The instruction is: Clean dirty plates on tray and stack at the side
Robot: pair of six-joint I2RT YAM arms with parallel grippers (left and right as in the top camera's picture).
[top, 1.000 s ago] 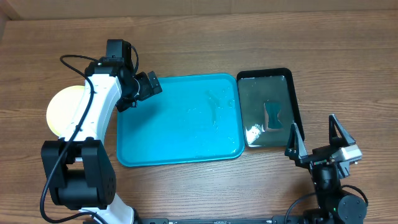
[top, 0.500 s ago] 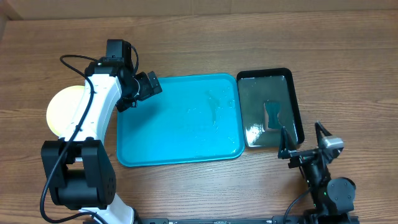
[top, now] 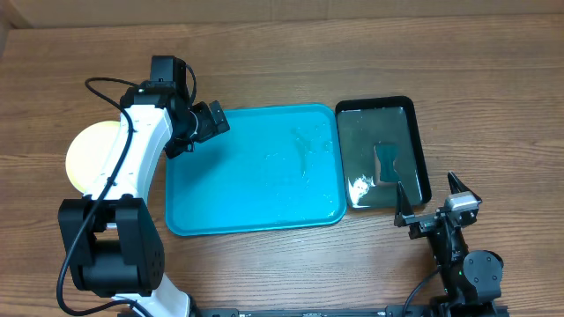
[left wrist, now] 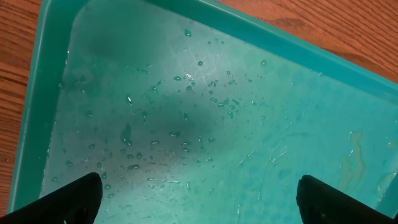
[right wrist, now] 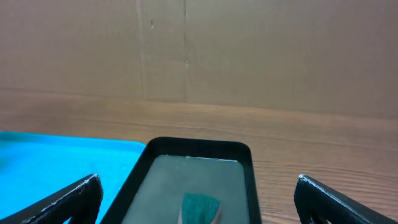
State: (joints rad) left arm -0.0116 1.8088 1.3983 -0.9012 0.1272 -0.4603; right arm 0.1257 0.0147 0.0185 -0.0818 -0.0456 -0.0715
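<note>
My left jaws (top: 208, 129), apart, overhang the turquoise rectangular plastic tray (top: 256, 216); the pale yellow round plastic plate (top: 85, 157) lies leftward; my right jaws (top: 426, 188) also apart.

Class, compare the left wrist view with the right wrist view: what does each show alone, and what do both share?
Left wrist only: water droplets scattered inside the large turquoise rectangular plastic tray, seen close. Right wrist only: the smaller glossy black rectangular tray holding a teal-green pad, and a brown cardboard wall. Both: the turquoise tray, the wooden table, and open fingers at the bottom corners.
</note>
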